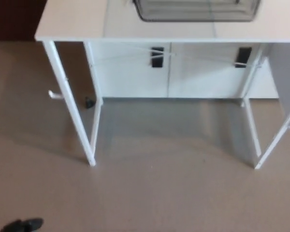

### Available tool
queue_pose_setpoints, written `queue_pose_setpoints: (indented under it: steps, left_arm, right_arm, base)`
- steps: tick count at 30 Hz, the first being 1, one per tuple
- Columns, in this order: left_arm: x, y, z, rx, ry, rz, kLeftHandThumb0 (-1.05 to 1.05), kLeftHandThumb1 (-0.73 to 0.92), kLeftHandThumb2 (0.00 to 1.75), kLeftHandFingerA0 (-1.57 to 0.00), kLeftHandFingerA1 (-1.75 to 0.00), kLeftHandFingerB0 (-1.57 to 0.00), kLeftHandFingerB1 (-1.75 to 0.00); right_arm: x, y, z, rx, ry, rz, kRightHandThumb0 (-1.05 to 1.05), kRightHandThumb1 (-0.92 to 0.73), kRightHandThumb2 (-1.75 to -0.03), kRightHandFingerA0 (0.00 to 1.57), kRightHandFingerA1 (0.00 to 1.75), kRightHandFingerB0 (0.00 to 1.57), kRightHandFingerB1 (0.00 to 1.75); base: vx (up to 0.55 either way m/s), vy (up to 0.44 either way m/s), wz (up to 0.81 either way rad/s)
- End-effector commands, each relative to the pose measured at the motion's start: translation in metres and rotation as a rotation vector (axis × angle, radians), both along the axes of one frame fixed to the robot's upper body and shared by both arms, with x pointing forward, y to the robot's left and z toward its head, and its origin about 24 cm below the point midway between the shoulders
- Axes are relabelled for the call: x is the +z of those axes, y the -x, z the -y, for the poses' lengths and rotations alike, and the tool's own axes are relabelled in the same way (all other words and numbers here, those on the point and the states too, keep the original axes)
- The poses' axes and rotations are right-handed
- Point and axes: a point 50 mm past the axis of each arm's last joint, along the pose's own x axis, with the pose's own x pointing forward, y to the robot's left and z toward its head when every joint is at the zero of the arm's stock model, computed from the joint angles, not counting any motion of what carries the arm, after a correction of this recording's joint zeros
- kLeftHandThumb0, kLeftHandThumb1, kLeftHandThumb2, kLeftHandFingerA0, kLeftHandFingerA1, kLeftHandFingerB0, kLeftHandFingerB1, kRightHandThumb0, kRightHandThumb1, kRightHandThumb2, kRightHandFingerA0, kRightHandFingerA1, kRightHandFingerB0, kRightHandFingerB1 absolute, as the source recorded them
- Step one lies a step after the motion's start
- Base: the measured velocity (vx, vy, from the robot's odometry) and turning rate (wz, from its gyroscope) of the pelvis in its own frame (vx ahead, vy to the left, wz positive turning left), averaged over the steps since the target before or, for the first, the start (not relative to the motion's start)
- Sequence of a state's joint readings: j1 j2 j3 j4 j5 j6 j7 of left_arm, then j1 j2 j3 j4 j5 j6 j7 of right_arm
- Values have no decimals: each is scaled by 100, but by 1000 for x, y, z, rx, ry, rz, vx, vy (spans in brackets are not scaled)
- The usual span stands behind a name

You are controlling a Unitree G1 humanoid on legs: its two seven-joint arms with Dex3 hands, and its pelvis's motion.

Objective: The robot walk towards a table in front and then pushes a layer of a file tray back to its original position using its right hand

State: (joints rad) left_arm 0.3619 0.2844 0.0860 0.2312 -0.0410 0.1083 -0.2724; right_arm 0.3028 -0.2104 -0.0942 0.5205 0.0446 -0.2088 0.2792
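The file tray [195, 10] sits on top of the white table [72, 21], at the far top of the view, and only its front part shows. It looks like grey see-through plastic or thin wire mesh with round corners; I cannot tell which. I think it is light and a bit bendy, so a layer should slide with a soft, flat push on the middle of its front edge. Push too hard and the whole tray may skid on the smooth tabletop. The table has thin white legs and stands on a plain brown floor [150, 193]. Behind it is a white cabinet [130, 72] with two black handles. Only the tip of the left robot hand shows, so I cannot tell if the fingers are spread or closed. A small dark shape [23, 225] sits at the bottom left; it is the tip of that hand.
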Motion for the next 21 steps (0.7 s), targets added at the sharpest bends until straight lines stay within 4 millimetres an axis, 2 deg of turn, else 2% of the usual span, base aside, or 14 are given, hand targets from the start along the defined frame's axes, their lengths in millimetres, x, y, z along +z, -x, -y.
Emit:
queue_pose_setpoints:
  steps: [1,8,11,12,17,20,21]
  left_arm:
    - [0,3,-4,-4,-28,-16,-13,69,60,-47,-43,-33,-37]
    - [-3,8,-2,-9,-13,-30,-16,66,60,-48,-46,-33,-38]
    - [-8,15,2,-23,-21,-50,-14,65,58,-55,-47,-35,-38]
    - [-10,19,3,-40,-18,-57,-12,48,89,-47,-63,-22,-51]
    - [-16,42,10,-56,19,-99,-10,49,90,-45,-62,-21,-50]
    - [-18,53,11,-63,5,-117,-11,47,88,-47,-62,-23,-51]
    - [-19,56,10,-56,10,-126,-12,65,58,-53,-46,-35,-38]
  right_arm:
    - [0,5,6,9,23,-15,-76,-25,-65,97,51,80,48]
    - [-3,9,6,9,21,-29,-76,-25,-65,98,50,81,47]
    - [-5,17,7,12,12,-48,-76,-26,-65,95,50,80,48]
    - [-6,20,7,15,12,-52,-77,-25,-65,96,50,81,47]
    - [-10,34,6,39,17,-78,-80,-25,-65,97,49,80,46]
    - [-12,43,5,37,15,-100,-77,-26,-65,96,49,81,47]
    - [-13,47,5,44,20,-108,-76,-27,-66,94,50,80,48]
  base:
    - [408,271,-12]
    - [314,-16,12]
    - [350,-243,74]
    - [352,-406,61]
    - [290,-246,30]
    - [175,-96,-6]
    - [125,-22,-7]
